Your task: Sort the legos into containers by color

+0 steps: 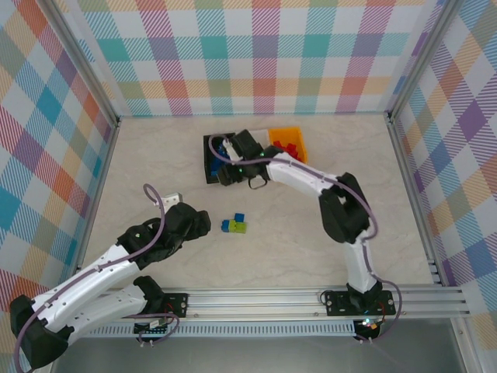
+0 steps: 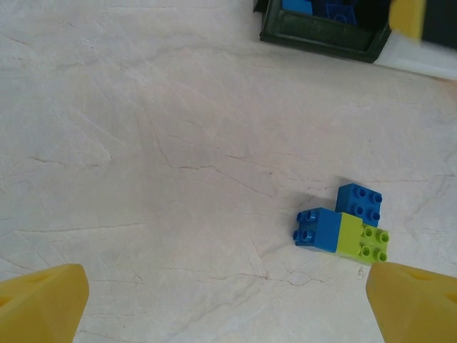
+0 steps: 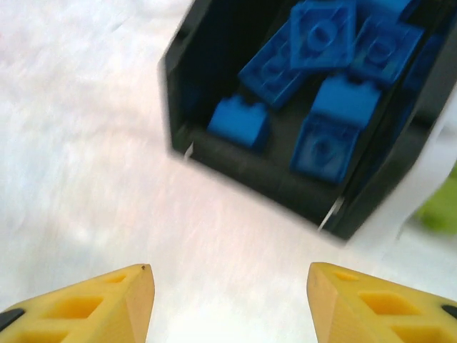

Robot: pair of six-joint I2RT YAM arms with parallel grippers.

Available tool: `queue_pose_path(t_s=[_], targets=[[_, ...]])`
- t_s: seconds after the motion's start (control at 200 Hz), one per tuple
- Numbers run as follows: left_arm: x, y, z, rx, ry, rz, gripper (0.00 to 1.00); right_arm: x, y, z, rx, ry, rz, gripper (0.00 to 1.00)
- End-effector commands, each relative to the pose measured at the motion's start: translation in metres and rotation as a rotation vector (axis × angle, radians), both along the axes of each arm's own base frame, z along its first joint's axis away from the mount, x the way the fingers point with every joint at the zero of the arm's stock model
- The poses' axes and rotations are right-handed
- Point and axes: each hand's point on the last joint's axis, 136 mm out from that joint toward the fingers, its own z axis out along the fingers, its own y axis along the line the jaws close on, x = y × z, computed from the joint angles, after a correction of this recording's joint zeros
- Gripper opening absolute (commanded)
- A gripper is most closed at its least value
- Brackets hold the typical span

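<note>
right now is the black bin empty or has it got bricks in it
Not empty. The black bin holds several blue bricks lying loose inside it, as the right wrist view shows.

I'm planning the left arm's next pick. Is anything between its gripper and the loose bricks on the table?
Nothing visible does: bare table lies between the open left gripper and the cluster of bricks, two blue and two lime, touching each other.
</note>
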Motion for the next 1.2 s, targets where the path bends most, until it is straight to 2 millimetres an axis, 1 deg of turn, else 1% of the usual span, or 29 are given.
queue_pose_path(t_s=[0.0,0.04,0.125,0.185,0.225,0.295,0.37,0.45,0.505,0.595,0.68,0.72,0.775,0.89,0.95,1.005,1.085,1.2], targets=[[-0.002,0.005,-0.001,0.011,-0.002,0.009,1.00,-0.034,-0.009,-0.002,-0.068,-0.067,0.043,0.59],[-0.001,0.004,-0.001,0.010,-0.002,0.007,1.00,-0.041,-0.018,-0.015,-0.114,-0.056,0.033,0.57],[-0.001,0.001,-0.001,0.003,0.002,0.000,1.00,-0.044,-0.035,-0.041,-0.198,-0.047,0.008,0.56],[0.000,-0.001,-0.001,-0.002,0.002,-0.002,1.00,-0.044,-0.041,-0.056,-0.251,-0.046,0.008,0.56],[0.000,-0.001,0.000,-0.002,0.002,-0.004,1.00,-0.044,-0.042,-0.064,-0.280,-0.053,0.020,0.56],[0.000,-0.001,0.001,0.003,0.003,-0.006,1.00,-0.048,-0.038,-0.072,-0.322,-0.075,0.058,0.55],[-0.001,0.000,0.000,0.009,0.004,-0.007,1.00,-0.056,-0.037,-0.081,-0.358,-0.077,0.092,0.55],[0.000,0.000,0.000,0.011,0.003,-0.010,1.00,-0.072,-0.037,-0.087,-0.376,-0.063,0.122,0.55],[0.001,-0.002,0.000,0.010,0.002,-0.013,1.00,-0.087,-0.037,-0.091,-0.389,-0.055,0.157,0.55],[0.003,-0.004,-0.003,0.016,0.005,-0.020,1.00,-0.116,-0.035,-0.094,-0.401,-0.057,0.226,0.55],[0.006,-0.008,-0.006,0.025,0.015,-0.030,1.00,-0.142,-0.032,-0.091,-0.383,-0.048,0.283,0.56],[0.007,-0.010,-0.008,0.033,0.022,-0.039,1.00,-0.151,-0.033,-0.089,-0.369,-0.035,0.297,0.56],[0.008,-0.014,-0.012,0.042,0.038,-0.049,1.00,-0.158,-0.036,-0.082,-0.346,-0.032,0.289,0.57],[0.011,-0.017,-0.017,0.052,0.058,-0.052,1.00,-0.160,-0.042,-0.062,-0.288,-0.044,0.242,0.63],[0.012,-0.018,-0.016,0.050,0.057,-0.052,1.00,-0.160,-0.041,-0.051,-0.254,-0.046,0.220,0.66],[0.012,-0.018,-0.014,0.045,0.051,-0.052,1.00,-0.159,-0.036,-0.045,-0.229,-0.040,0.210,0.69],[0.013,-0.017,-0.010,0.043,0.038,-0.045,1.00,-0.153,-0.028,-0.046,-0.203,-0.027,0.202,0.71],[0.011,-0.008,-0.004,0.050,0.021,-0.020,1.00,-0.139,-0.014,-0.059,-0.193,0.008,0.177,0.73]])
